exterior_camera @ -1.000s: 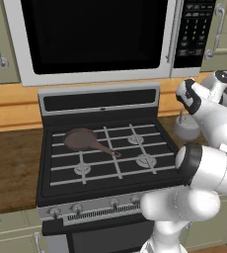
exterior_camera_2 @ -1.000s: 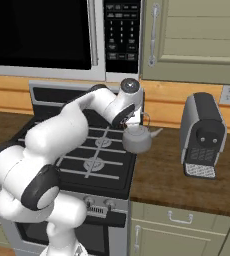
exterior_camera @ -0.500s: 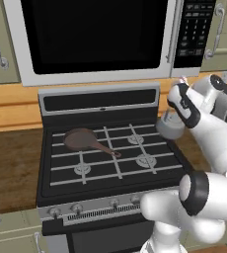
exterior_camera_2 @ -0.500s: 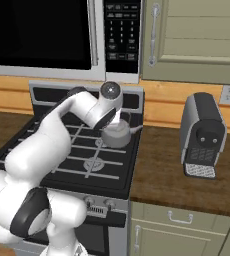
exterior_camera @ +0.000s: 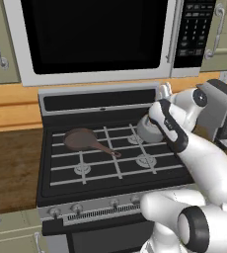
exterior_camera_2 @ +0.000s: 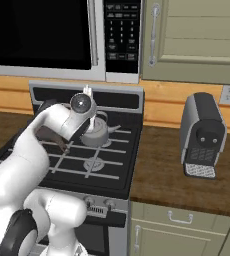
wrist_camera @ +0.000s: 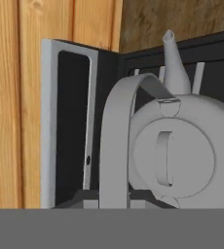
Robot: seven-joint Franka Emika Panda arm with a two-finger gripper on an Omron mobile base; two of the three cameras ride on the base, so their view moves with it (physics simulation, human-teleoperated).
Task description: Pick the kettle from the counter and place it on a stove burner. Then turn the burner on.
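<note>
A brown pan (exterior_camera: 81, 139) is sitting on the far left burner of the stove (exterior_camera: 61, 180), its handle pointing toward the middle. To its right, the kettle (exterior_camera: 149, 129) is hanging over the far right burner (exterior_camera: 134, 140), by the stove's back panel; whether it is touching the grate cannot be told. The hand (exterior_camera_2: 90, 116) is clamped on the kettle's arched handle (wrist_camera: 120, 141), which is running up through the hand view with the lid and spout (wrist_camera: 174, 62) beside it. The near right burner (exterior_camera_2: 94, 163) is lying bare in front of the kettle. Further right, a coffee machine (exterior_camera_2: 203, 135) is standing on the brown tabletop (exterior_camera_2: 167, 172), well apart from the stove.
</note>
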